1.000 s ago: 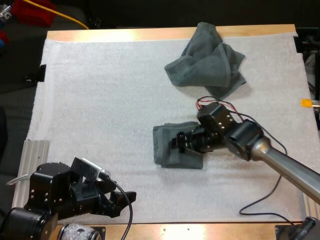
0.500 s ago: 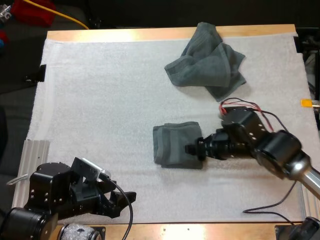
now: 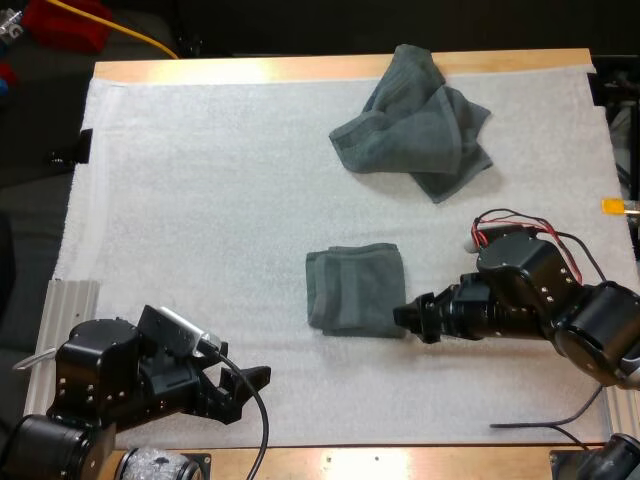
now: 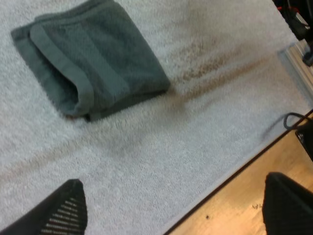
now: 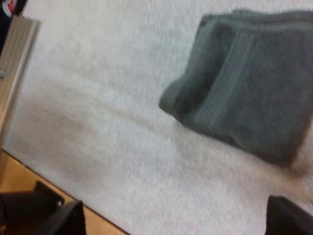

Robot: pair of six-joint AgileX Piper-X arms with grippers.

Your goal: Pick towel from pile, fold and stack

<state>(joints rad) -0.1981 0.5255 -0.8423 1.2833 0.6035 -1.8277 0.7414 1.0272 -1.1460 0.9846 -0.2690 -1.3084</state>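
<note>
A folded dark grey-green towel (image 3: 355, 290) lies flat in the middle of the white mat (image 3: 200, 200). Farther back, near the mat's far edge, sits a crumpled towel (image 3: 415, 125). My right gripper (image 3: 410, 318) hovers just off the folded towel's front right corner, open and empty. Its wrist view looks at the folded towel (image 5: 244, 83) from beyond the wide-apart fingertips (image 5: 63, 220). Near the mat's front edge at the left, my left gripper (image 3: 255, 378) is open, and the folded towel (image 4: 93, 58) lies well ahead of its fingers (image 4: 68, 205).
A ribbed metal rail (image 3: 70, 300) lies along the mat's front left side. The wooden table edge (image 3: 400, 462) runs close in front of both grippers. Bare mat spreads left of the folded towel.
My right gripper has drawn back to the right, off the folded towel, and now sits beside its front right corner. The left arm has barely shifted.
</note>
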